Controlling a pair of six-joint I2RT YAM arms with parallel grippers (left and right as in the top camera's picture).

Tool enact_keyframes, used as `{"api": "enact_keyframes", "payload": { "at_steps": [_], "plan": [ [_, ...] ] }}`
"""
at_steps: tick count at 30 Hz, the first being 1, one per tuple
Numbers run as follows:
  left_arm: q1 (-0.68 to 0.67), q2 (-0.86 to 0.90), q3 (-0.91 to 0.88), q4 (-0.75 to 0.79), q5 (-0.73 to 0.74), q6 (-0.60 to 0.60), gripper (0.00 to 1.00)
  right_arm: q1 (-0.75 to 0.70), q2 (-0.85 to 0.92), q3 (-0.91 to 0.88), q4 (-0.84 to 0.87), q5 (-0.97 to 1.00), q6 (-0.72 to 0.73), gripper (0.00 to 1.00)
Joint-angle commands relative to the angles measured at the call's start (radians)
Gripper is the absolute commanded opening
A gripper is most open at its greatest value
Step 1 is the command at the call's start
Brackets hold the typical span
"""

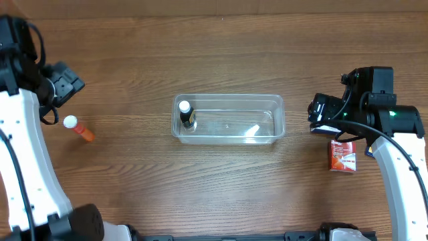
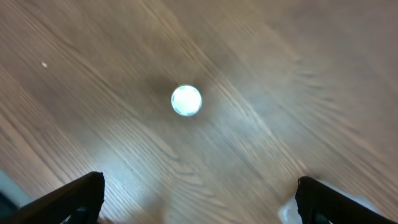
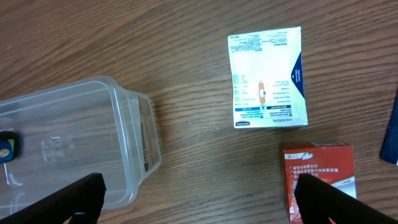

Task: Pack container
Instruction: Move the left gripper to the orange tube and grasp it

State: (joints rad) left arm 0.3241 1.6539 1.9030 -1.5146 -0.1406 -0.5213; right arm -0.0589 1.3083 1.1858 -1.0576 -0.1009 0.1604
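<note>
The clear plastic container (image 1: 227,98) stands in the middle of the table. A small dark bottle with a white cap (image 1: 186,114) stands in its left end. My right gripper (image 1: 319,115) is open and empty, just right of the container; in the right wrist view its fingers (image 3: 199,199) frame bare wood between the container's wall (image 3: 146,146) and a red box (image 3: 320,180). A white and blue box (image 3: 267,78) lies further ahead. My left gripper (image 1: 65,84) is open and empty (image 2: 199,199), beside an orange tube with a white cap (image 1: 79,128).
The red box (image 1: 342,154) lies below my right gripper in the overhead view. A dark blue item (image 3: 392,137) shows at the right edge of the right wrist view. The orange tube's round white cap shows in the left wrist view.
</note>
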Motion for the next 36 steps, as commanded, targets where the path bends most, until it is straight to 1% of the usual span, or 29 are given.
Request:
{"api": "enact_keyframes", "payload": {
  "at_steps": [1,7,17,21,23,27,28,31,36],
  "plan": [
    [0.043,0.031,-0.138,0.074,0.058,0.047,1.00,-0.004,-0.009,0.030,0.004,-0.006,-0.003,1.00],
    [0.070,0.085,-0.260,0.196,0.060,0.081,1.00,-0.004,-0.009,0.030,0.004,-0.006,-0.003,1.00],
    [0.099,0.223,-0.272,0.231,0.064,0.103,1.00,-0.004,-0.009,0.030,0.004,-0.006,-0.003,1.00],
    [0.100,0.258,-0.272,0.241,0.063,0.104,0.97,-0.004,-0.009,0.030,0.004,-0.006,-0.003,1.00],
    [0.100,0.271,-0.272,0.253,0.063,0.107,0.90,-0.004,-0.009,0.030,0.004,-0.006,-0.004,1.00],
    [0.099,0.290,-0.272,0.253,0.063,0.107,0.82,-0.004,-0.009,0.030,0.004,-0.006,-0.004,1.00],
    [0.099,0.296,-0.272,0.252,0.064,0.107,0.79,-0.004,-0.009,0.030,0.004,-0.006,-0.003,1.00],
    [0.099,0.309,-0.272,0.252,0.063,0.107,0.63,-0.004,-0.009,0.030,0.004,-0.006,-0.003,1.00],
    [0.099,0.309,-0.272,0.251,0.063,0.107,0.45,-0.004,-0.009,0.030,0.004,-0.006,-0.004,1.00]
  ]
}}
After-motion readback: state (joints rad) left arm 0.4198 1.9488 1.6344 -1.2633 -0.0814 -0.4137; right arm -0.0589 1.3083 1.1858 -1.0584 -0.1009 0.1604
